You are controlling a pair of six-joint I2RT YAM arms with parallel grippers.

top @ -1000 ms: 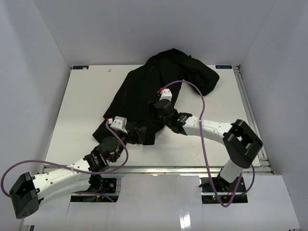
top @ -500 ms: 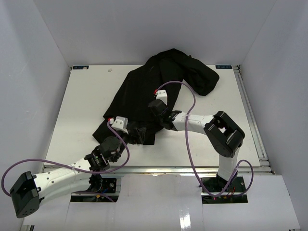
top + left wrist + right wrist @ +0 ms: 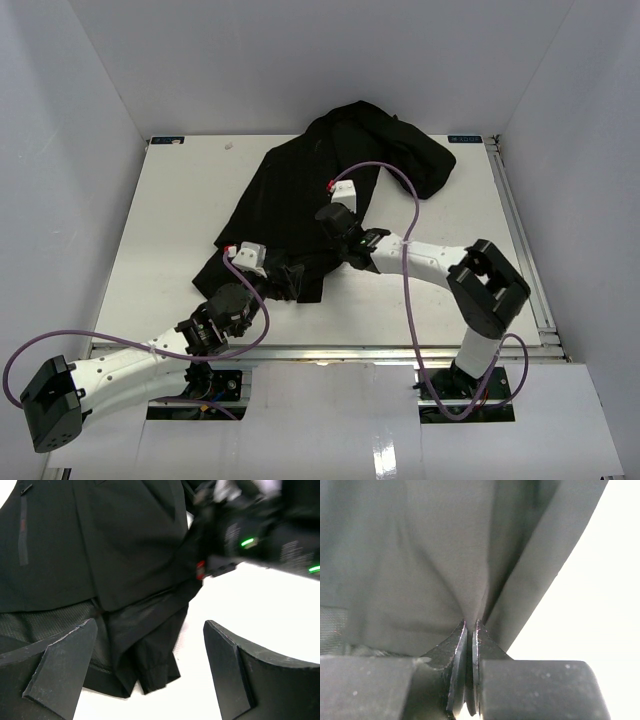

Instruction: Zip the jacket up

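Note:
The black jacket [image 3: 300, 185] lies spread across the middle and back of the white table, with its hem toward me. My right gripper [image 3: 330, 222] sits on its right front edge. In the right wrist view that gripper [image 3: 470, 625] is shut, pinching a fold of the jacket [image 3: 420, 555] fabric between its fingertips. My left gripper [image 3: 290, 278] stands open at the hem. In the left wrist view its fingers [image 3: 65, 665] straddle the jacket's [image 3: 100, 555] lower corner, touching nothing. The zipper's slider is not discernible.
The white table [image 3: 180, 210] shows bare to the left and right of the jacket. A sleeve or hood bunches at the back right [image 3: 420, 160]. White walls close in the table on three sides. A purple cable [image 3: 405, 270] loops over the right arm.
My right gripper has closed on the jacket's front edge, and its arm's elbow has swung left and back to the right. The left arm has stayed put, open.

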